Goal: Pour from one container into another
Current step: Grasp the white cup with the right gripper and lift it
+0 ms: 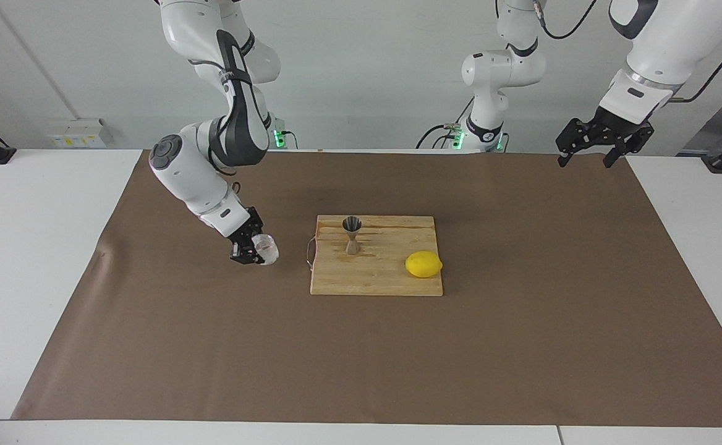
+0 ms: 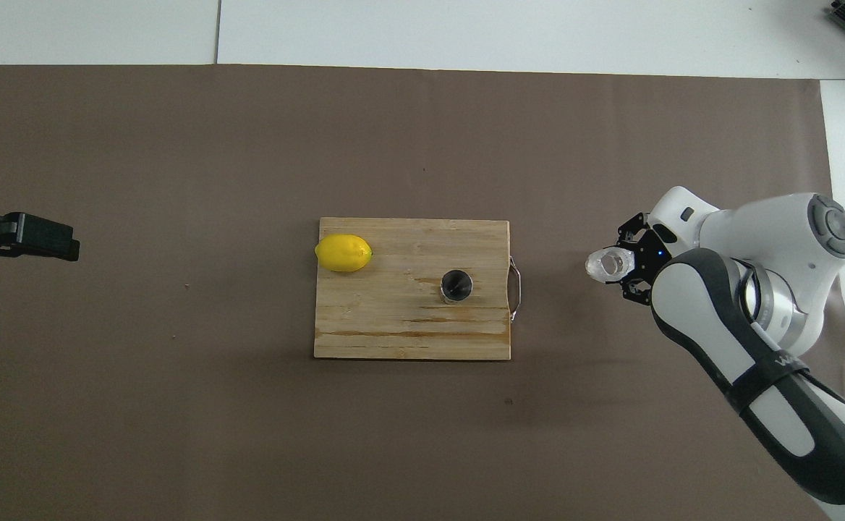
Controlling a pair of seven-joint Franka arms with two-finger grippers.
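Observation:
The clear faceted glass cup (image 1: 267, 248) is held in my right gripper (image 1: 256, 253), which is shut on it, low over the brown mat beside the handle end of the wooden board. In the overhead view the cup (image 2: 607, 265) sticks out of the right gripper (image 2: 629, 268) toward the board. The silver hourglass jigger (image 1: 352, 233) stands upright on the board, toward that handle end; the overhead view shows its open mouth (image 2: 456, 285). My left gripper (image 1: 591, 154) is open and empty, and waits raised over the mat's corner at the left arm's end (image 2: 24, 237).
The wooden cutting board (image 1: 392, 281) lies mid-mat, with a wire handle (image 2: 515, 278) on the side facing the cup. A yellow lemon (image 1: 423, 264) lies on the board, toward the left arm's end and farther from the robots than the jigger (image 2: 343, 252).

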